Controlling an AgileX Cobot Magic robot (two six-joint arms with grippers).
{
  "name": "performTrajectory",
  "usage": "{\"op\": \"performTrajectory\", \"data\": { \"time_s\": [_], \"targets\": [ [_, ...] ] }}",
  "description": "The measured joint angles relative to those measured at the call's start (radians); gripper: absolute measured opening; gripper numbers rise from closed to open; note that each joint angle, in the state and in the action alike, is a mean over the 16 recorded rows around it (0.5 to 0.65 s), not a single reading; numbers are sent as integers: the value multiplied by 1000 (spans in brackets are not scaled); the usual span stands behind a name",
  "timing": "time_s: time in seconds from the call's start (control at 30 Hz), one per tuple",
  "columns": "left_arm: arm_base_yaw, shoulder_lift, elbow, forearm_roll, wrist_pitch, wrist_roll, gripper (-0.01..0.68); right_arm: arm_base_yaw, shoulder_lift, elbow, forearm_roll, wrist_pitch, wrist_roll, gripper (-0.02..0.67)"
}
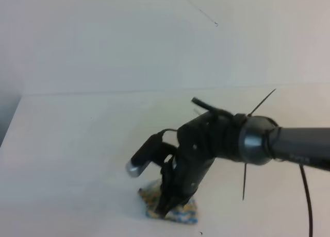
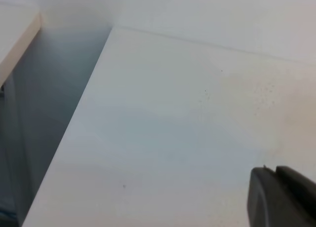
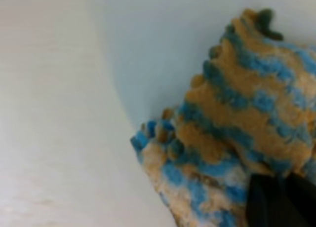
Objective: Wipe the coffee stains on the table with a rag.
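The rag [image 1: 178, 211] lies bunched on the white desk [image 1: 77, 144], near the front edge of the exterior high view and slightly right of centre. Its knit shows wavy blue, tan and white stripes; in the right wrist view the tan bands dominate and the cloth rises in a fold against the desk surface. No coffee stain can be made out around the rag in any view; faint small dark specks dot the desk in the left wrist view.

The right claw [image 1: 164, 208] points down onto the rag, clenched on the cloth, with its dark fingertips [image 3: 276, 200] pressed into the knit. The right arm [image 1: 289, 144] reaches in from the right edge, with thin black cables hanging beside it.

The left claw [image 2: 281, 197] shows only as a dark corner at the lower right of its own view; whether it is released or clenched cannot be told.

No readable writing, brand or label appears on any item.
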Motion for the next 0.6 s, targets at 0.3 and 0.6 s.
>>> {"op": "performTrajectory", "data": {
  "time_s": [0.3,0.6],
  "targets": [
    [0,0,-8,0,0,0,1,-305,-12,-1,37,35,2,0],
    [0,0,-3,0,0,0,1,-449,-64,-2,175,123,-39,1]
  ]
}}
